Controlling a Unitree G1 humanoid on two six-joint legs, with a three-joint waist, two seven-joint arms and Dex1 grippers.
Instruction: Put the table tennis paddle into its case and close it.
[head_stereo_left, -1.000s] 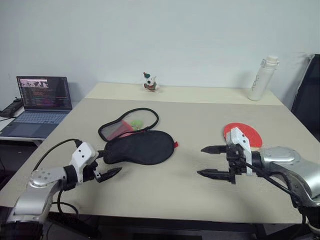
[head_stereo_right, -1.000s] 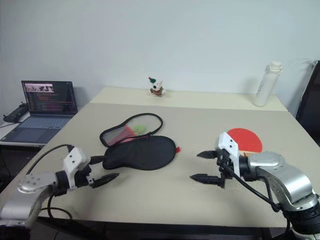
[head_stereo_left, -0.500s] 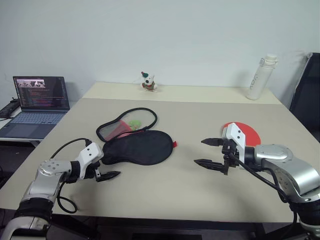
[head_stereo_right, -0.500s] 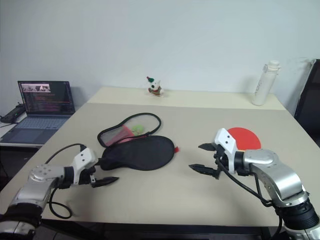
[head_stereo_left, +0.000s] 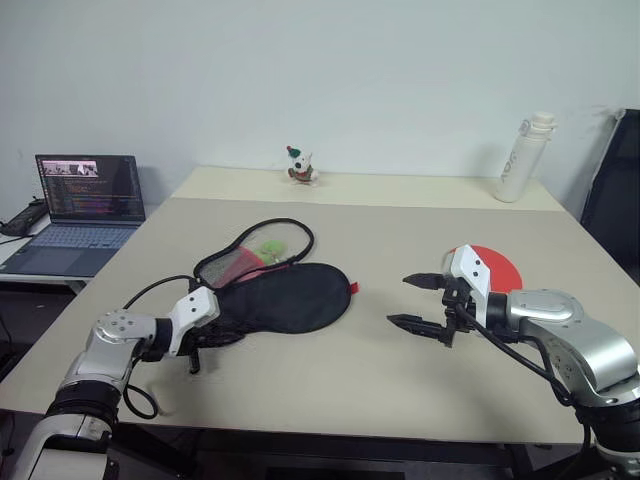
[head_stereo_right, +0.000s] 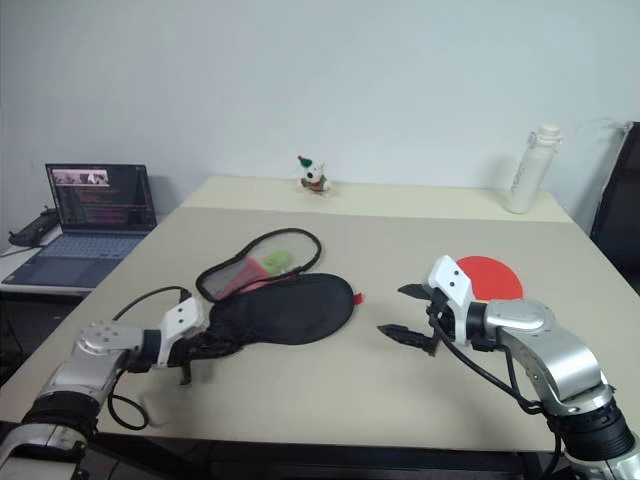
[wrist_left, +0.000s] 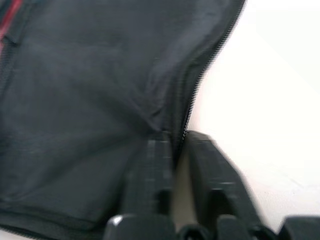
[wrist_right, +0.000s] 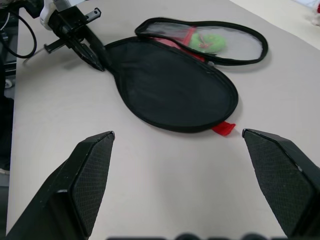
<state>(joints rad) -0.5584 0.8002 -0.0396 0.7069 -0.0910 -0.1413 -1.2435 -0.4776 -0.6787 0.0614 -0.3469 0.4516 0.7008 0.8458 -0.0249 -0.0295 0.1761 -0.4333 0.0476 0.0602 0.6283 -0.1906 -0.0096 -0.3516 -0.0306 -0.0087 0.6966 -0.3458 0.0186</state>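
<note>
Since the earlier frames, the left gripper (head_stereo_left: 205, 335) is no longer standing open just short of the soft black paddle-shaped zip case (head_stereo_left: 285, 297); it is now pinching the narrow handle-end of that case, its two black fingers (wrist_left: 152, 165) pressed together on the fabric beside the zipper line. The right gripper (head_stereo_left: 428, 303) is hovering over the beige table (head_stereo_left: 330, 370) with its jaws spread wide and holding nothing, between the case and the table tennis paddle with the round red rubber face (head_stereo_left: 500, 266).

The case is lying unzipped near the table's centre, its black side up, with its clear mesh-lined flap (head_stereo_left: 258, 248) folded back behind it. The paddle is lying flat just behind the right gripper, partly hidden by it; its handle cannot be made out.

In my judgement the case is light, limp and likely to bunch or slide when pushed, so anchoring it at the narrow end is sound. The paddle is stiff and light, lying flush with the table; its handle is the sensible place to take hold, as the rubber face offers little edge to grasp.
</note>
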